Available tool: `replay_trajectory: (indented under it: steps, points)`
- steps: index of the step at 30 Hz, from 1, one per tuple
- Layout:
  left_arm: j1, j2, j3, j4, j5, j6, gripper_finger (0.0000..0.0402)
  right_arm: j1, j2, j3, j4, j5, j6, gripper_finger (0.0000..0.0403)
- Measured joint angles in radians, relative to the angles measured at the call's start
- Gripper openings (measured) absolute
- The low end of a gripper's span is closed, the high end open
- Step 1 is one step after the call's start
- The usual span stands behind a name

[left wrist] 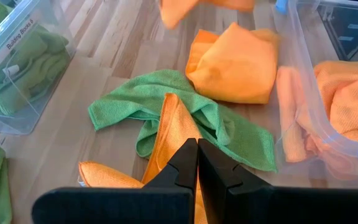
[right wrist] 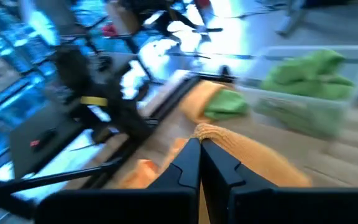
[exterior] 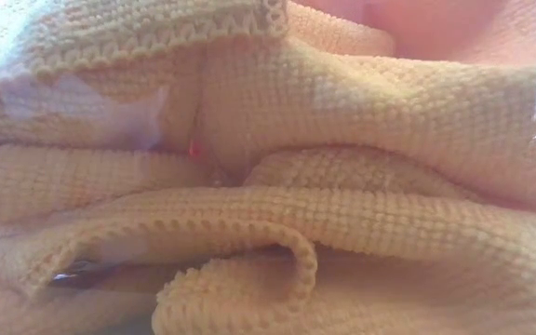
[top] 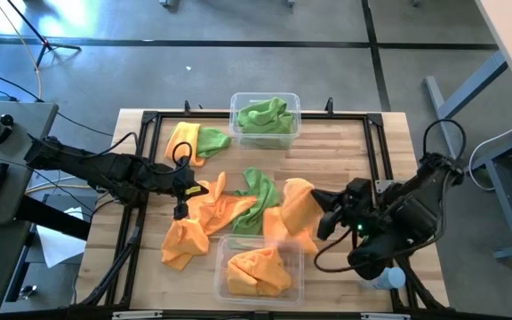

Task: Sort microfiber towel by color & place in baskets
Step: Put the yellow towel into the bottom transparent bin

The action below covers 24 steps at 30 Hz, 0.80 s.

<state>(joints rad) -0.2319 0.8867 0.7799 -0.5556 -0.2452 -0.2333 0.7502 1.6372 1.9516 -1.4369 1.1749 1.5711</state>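
Observation:
My right gripper (top: 320, 212) is shut on an orange towel (top: 297, 206) and holds it above the table, just beyond the near clear basket (top: 223, 286), which has orange towels (top: 256, 271) in it. My left gripper (top: 185, 190) is shut and empty above another orange towel (left wrist: 174, 124) at the table's left middle. This towel lies across a spread green towel (left wrist: 135, 106). The far basket (top: 293, 103) holds green towels (top: 265, 116). The low view is filled by orange cloth (exterior: 268, 186). My left gripper holds nothing between its two fingers. The orange towel below the fingers lies on the table and on the green towel. My right gripper pinches the orange towel by an edge (right wrist: 211, 132) between its two fingers, coming level from the table's right side. The towel hangs from the fingertips toward the table, lifted over the other cloths. One layer or several, I cannot tell.
An orange and a green towel (top: 196, 140) lie together at the far left. A crumpled orange towel (top: 185, 242) sits near the left of the near basket, and another folded one (left wrist: 235, 65) lies beside it. A small clear bottle (top: 389, 279) stands at the near right corner.

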Motion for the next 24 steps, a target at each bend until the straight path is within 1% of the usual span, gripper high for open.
replay_trajectory:
  steps: [4, 10, 12, 15, 18, 21, 24]
  points:
    - [0.000, 0.000, 0.000, 0.000, 0.000, 0.000, 0.0000, 0.000, 0.037, 0.086, 0.231, 0.000, -0.294, 0.0000]
    - [0.000, 0.000, 0.000, -0.005, 0.000, 0.001, 0.0000, 0.004, 0.095, 0.170, 0.663, -0.002, -0.756, 0.0000]
    - [0.000, 0.000, 0.000, -0.005, 0.000, 0.001, 0.0000, 0.010, 0.116, 0.189, 0.805, -0.018, -0.884, 0.0000]
    - [0.000, 0.000, 0.000, -0.008, 0.000, 0.001, 0.0000, 0.025, 0.150, 0.210, 0.982, -0.038, -1.027, 0.0000]
    - [0.000, 0.000, 0.000, -0.009, 0.000, 0.001, 0.0000, 0.037, 0.183, 0.217, 1.056, -0.045, -1.063, 0.0000]
    - [0.000, 0.000, 0.000, -0.010, 0.000, 0.001, 0.0000, 0.039, 0.226, 0.217, 1.045, -0.051, -1.003, 0.0000]
    - [0.000, 0.000, 0.000, -0.009, 0.000, -0.011, 0.0000, 0.038, 0.272, 0.216, 0.990, -0.070, -0.916, 0.0000]
